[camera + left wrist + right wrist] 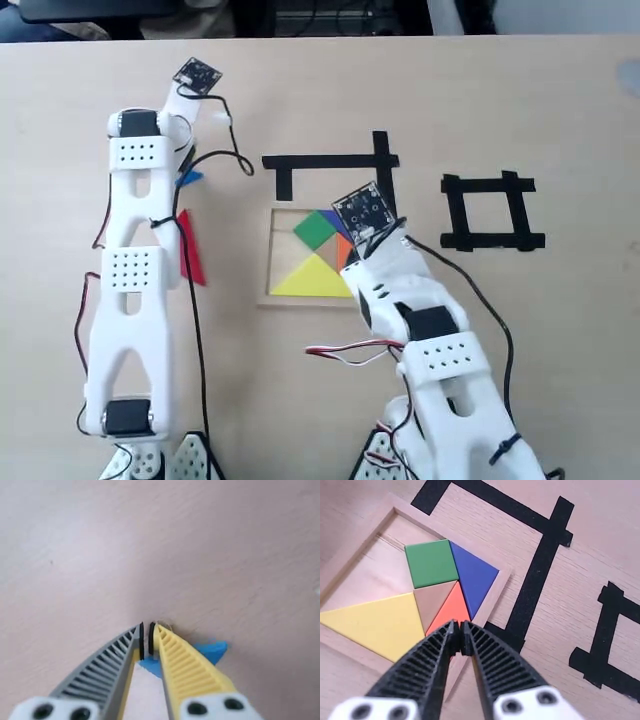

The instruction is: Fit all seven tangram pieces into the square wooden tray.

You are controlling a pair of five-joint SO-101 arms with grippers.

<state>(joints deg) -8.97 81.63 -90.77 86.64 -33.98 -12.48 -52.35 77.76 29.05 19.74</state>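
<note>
Left end effector: jaws drawn almost together with only a sliver of gap, tips down at the bench. A light blue piece lies flat just under them; we cannot tell whether they touch it. A red piece lies beside that arm. Right end effector: jaws closed, empty, tips over the orange triangle near the wooden tray rim. The green square, dark blue triangle, tan triangle and yellow triangle also sit inside.
</note>
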